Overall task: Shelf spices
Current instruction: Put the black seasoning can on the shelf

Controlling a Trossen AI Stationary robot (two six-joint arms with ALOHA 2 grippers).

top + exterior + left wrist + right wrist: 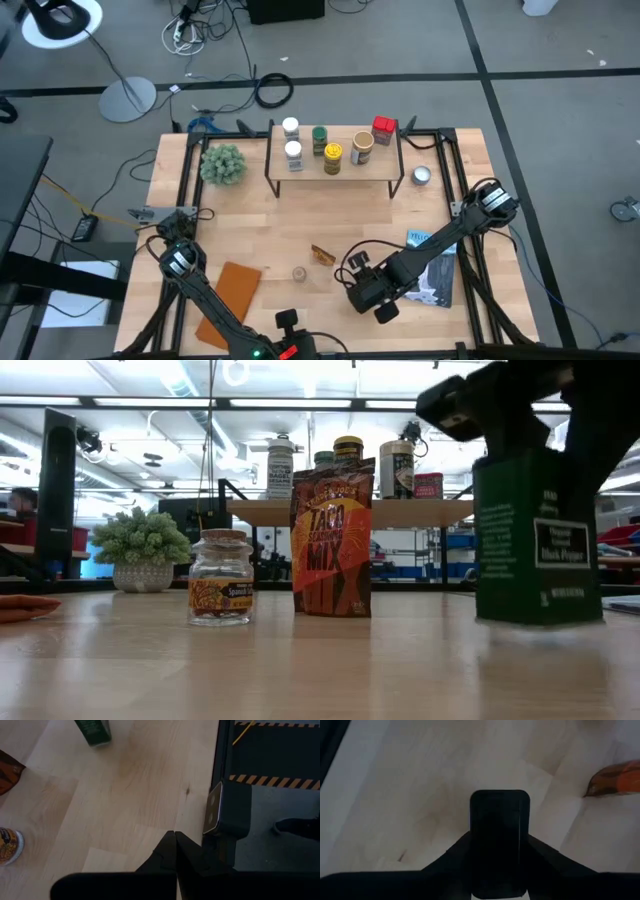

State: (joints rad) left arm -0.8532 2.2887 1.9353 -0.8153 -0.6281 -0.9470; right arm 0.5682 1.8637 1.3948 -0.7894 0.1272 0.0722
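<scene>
Pale wood covers your desk (300, 225), which sits on a grey floor strung with cables. Your right gripper (500, 847) is at the near middle of the desk, its jaws clamped on either side of a dark green tin (537, 538). In the right wrist view the tin's dark top fills the gap between the two fingers. In the low view the tin stands upright with its base on or just above the desk. It carries small white print and a boxed label too blurred to read with certainty.

Your left gripper (175, 851) waits at the middle of the desk's near edge with its jaws pressed together and nothing between them.

Just beside the tin stands an orange and red packet (331, 538) printed "TACO SEASONING MIX". Next to that is a small glass jar (220, 578) with a tan lid and a yellow label whose words cannot be read. Both stand apart from the tin.

At the far side is the shelf (335, 172), a light plank on thin black legs. It holds two white-lidded jars (292, 140), a green-lidded jar (319, 138), a yellow-lidded jar (333, 157), a tan-lidded jar (362, 148) and a red box (383, 128).

A small potted plant (222, 164) sits left of the shelf. A brown pad (228, 290) lies near left, and a blue and white book (435, 265) lies partly under your right arm.
</scene>
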